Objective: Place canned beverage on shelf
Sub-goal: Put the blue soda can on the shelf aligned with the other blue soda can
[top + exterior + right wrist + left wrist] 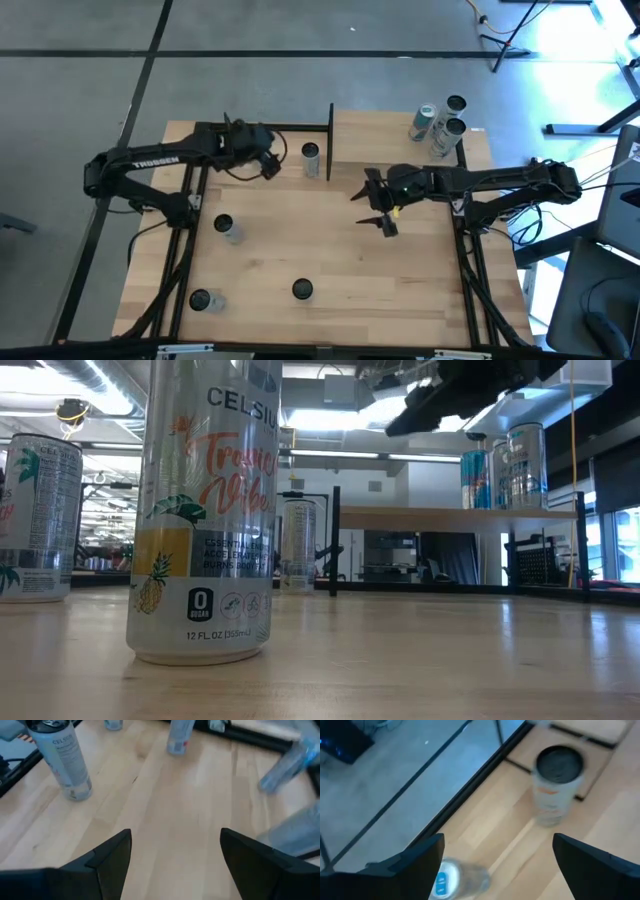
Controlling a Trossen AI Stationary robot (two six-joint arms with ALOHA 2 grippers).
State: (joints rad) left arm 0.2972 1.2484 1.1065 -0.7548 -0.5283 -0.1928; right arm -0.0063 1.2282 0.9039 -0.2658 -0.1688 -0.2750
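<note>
Three cans (441,123) stand on the shelf (380,135) at the far right. The left end effector (270,162) hangs wide apart near a can (311,158) on the desk (330,250) (just left of the shelf). The right end effector (383,208), also apart, holds nothing over the middle.
</note>
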